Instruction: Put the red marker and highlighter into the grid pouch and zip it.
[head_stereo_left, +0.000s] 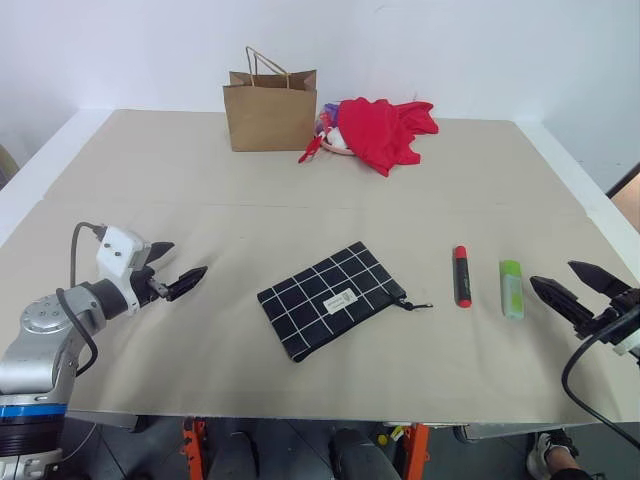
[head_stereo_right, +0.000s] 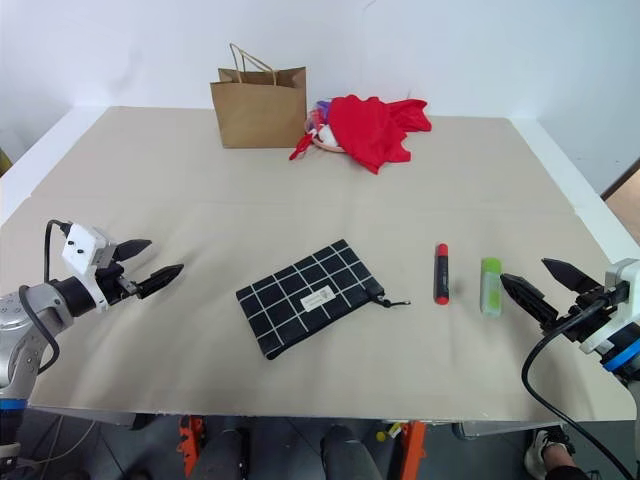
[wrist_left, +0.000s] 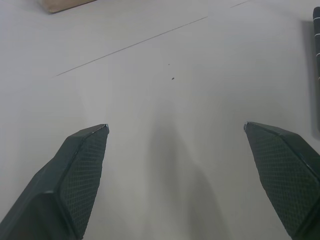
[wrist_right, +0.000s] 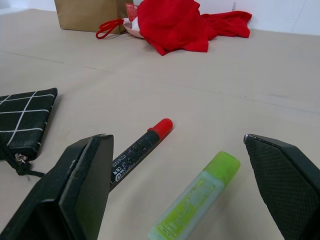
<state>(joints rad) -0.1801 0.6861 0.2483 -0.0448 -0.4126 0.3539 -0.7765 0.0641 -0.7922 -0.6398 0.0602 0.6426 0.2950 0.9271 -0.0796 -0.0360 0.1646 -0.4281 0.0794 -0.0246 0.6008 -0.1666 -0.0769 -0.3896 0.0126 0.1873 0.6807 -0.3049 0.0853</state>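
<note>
The grid pouch (head_stereo_left: 332, 298) lies flat near the table's middle, black with white lines, its zipper pull (head_stereo_left: 418, 304) toward the right. To its right the red marker (head_stereo_left: 461, 276) lies on the table, and the light-green highlighter (head_stereo_left: 511, 288) rests beside it further right. My right gripper (head_stereo_left: 570, 283) hovers open just right of the highlighter, with nothing between its fingers. In the right wrist view the red marker (wrist_right: 140, 149) and highlighter (wrist_right: 197, 199) lie between and ahead of the fingers. My left gripper (head_stereo_left: 178, 268) stands open and empty well left of the pouch.
A brown paper bag (head_stereo_left: 270, 108) stands at the back of the table. A red cloth (head_stereo_left: 382, 130) lies heaped right of it, with a small pink item (head_stereo_left: 335, 140) tucked against it. The table's front edge (head_stereo_left: 330, 416) runs just below the pouch.
</note>
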